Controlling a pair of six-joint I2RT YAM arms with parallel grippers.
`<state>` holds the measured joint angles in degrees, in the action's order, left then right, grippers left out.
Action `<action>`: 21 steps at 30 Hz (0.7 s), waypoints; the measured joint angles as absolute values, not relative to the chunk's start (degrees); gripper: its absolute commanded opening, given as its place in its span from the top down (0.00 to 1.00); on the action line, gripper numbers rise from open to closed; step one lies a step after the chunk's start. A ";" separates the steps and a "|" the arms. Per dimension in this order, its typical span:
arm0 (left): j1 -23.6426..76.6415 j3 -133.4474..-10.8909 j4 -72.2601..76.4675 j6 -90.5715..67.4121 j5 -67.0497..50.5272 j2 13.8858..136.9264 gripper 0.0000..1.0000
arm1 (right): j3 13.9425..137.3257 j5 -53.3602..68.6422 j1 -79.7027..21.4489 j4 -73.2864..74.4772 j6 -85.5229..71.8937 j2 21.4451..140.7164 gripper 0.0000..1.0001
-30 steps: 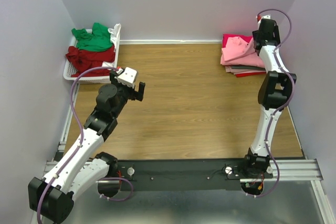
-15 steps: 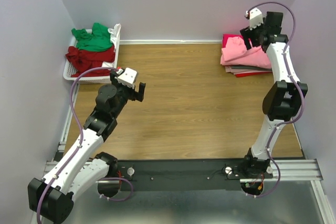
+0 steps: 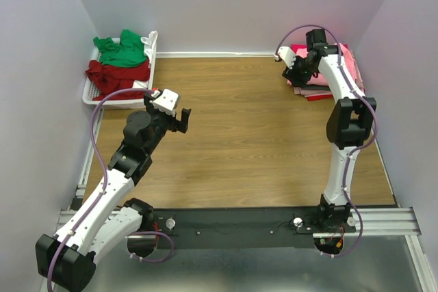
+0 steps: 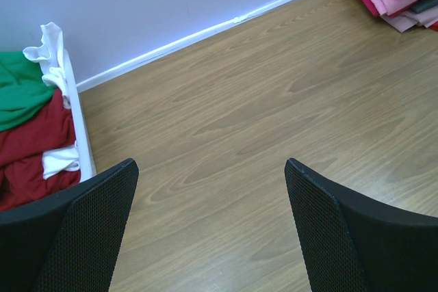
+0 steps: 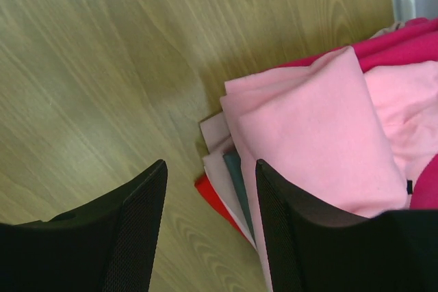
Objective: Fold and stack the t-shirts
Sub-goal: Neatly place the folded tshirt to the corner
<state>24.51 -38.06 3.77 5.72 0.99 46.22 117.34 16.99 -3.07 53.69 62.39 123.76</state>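
Observation:
A stack of folded t-shirts (image 3: 313,91) lies at the back right of the table, with a light pink one (image 5: 321,135) on top. Magenta (image 5: 410,42), grey (image 5: 237,172) and red (image 5: 215,197) layers show at its edges. My right gripper (image 3: 299,75) hovers over the stack's left corner. Its jaws (image 5: 211,223) are open, with the stack's edge and bare wood showing between them. My left gripper (image 3: 179,120) hangs wide open (image 4: 211,217) over bare table at centre left. A green t-shirt (image 3: 123,49) and a dark red one (image 3: 116,73) lie crumpled in the basket.
The white slotted basket (image 3: 92,94) stands at the back left against the wall, and its rim (image 4: 75,121) shows in the left wrist view. Walls close the table at the back and on both sides. Wood tabletop (image 3: 246,135) lies between the arms.
My right arm has swung from the stack's right side across to its left corner, and its jaws have narrowed somewhat. The left arm has not moved.

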 measured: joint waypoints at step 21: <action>24.51 -38.06 3.77 5.72 0.10 46.17 0.05 | 124.44 8.32 -3.88 54.00 62.30 131.63 0.58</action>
<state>24.51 -38.06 3.77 5.72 0.10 46.17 124.44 8.32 -3.88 54.00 62.30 131.63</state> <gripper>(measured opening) 0.953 0.473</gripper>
